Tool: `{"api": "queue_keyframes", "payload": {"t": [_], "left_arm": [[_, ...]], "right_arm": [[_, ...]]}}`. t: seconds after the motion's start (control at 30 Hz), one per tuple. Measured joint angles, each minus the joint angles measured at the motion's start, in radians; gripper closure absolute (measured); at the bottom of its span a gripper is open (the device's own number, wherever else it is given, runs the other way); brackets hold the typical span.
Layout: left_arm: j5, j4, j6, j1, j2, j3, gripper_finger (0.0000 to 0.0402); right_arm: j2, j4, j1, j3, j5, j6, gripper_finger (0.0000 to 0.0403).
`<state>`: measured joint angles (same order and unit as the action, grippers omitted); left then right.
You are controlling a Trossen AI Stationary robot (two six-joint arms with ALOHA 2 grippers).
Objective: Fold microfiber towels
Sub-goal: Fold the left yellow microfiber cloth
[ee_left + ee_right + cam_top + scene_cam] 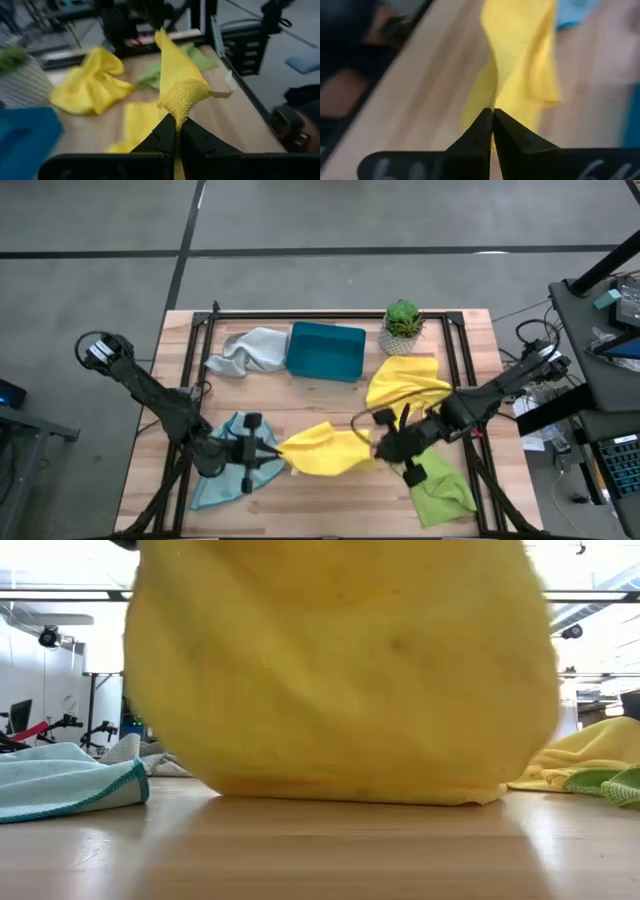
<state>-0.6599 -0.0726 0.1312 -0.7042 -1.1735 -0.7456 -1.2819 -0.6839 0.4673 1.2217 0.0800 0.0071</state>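
A yellow towel is stretched between my two grippers over the table's front middle; its lower edge rests on the table. My left gripper is shut on its left end, and my right gripper is shut on its right end. A second yellow towel lies crumpled right of centre. A lime green towel lies at the front right, a light blue towel at the front left under the left arm, and a pale grey towel at the far left. My left gripper pinches the yellow towel's bunched left end between its two fingers, coming level from the table's left. The cloth runs from the fingers to the other gripper and sags down onto the table. My right gripper pinches the towel's right end between its two fingertips, coming from the table's right. The cloth hangs away from the fingers in a loose fold; one layer or several, I cannot tell.
A teal tray stands at the far middle with a small potted plant to its right. A dark frame rail runs along the far edge. Bare wood lies between the tray and the held towel.
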Motion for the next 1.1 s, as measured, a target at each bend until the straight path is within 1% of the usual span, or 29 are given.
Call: {"api": "queue_keyframes", "payload": {"t": [0.17, 0.23, 0.37, 0.5, 0.57, 0.63, 0.7, 0.8, 0.87, 1.0, 1.1], "left_arm": [[-0.005, 0.17, -0.022, 0.091, 0.163, 0.0, 0.0402], [-0.005, 0.208, -0.059, 0.131, 0.224, 0.0, 0.0402], [-0.004, 0.224, -0.213, 0.208, 0.332, -0.011, 0.0402], [-0.003, 0.204, -0.345, 0.252, 0.428, -0.08, 0.0402], [-0.003, 0.205, -0.375, 0.259, 0.46, -0.101, 0.0402], [-0.002, 0.205, -0.373, 0.259, 0.479, -0.109, 0.0402], [0.03, 0.209, -0.349, 0.257, 0.485, -0.101, 0.0402], [0.156, 0.211, -0.272, 0.257, 0.469, -0.074, 0.0402], [0.208, 0.203, -0.203, 0.249, 0.444, -0.054, 0.0402], [0.213, 0.201, -0.058, 0.225, 0.351, -0.024, 0.0402], [0.215, 0.202, 0.027, 0.197, 0.255, -0.014, 0.0402]], "right_arm": [[0.1, -0.018, -0.11, 0.0, 0.137, -0.081, 0.0394], [0.139, -0.013, -0.161, 0.0, 0.164, -0.121, 0.0394], [0.21, 0.04, -0.255, 0.004, 0.167, -0.189, 0.0394], [0.249, 0.033, -0.307, 0.081, 0.166, -0.214, 0.0394], [0.259, 0.032, -0.31, 0.125, 0.162, -0.213, 0.0394], [0.261, 0.023, -0.306, 0.151, 0.139, -0.212, 0.0394], [0.261, 0.01, -0.295, 0.16, 0.096, -0.199, 0.0394], [0.252, -0.019, -0.265, 0.144, 0.038, -0.153, 0.0394], [0.243, -0.029, -0.233, 0.119, 0.023, -0.11, 0.0394], [0.223, -0.023, -0.166, 0.049, 0.021, -0.035, 0.0394], [0.195, 0.023, -0.123, -0.024, 0.022, 0.02, 0.0394]]}}
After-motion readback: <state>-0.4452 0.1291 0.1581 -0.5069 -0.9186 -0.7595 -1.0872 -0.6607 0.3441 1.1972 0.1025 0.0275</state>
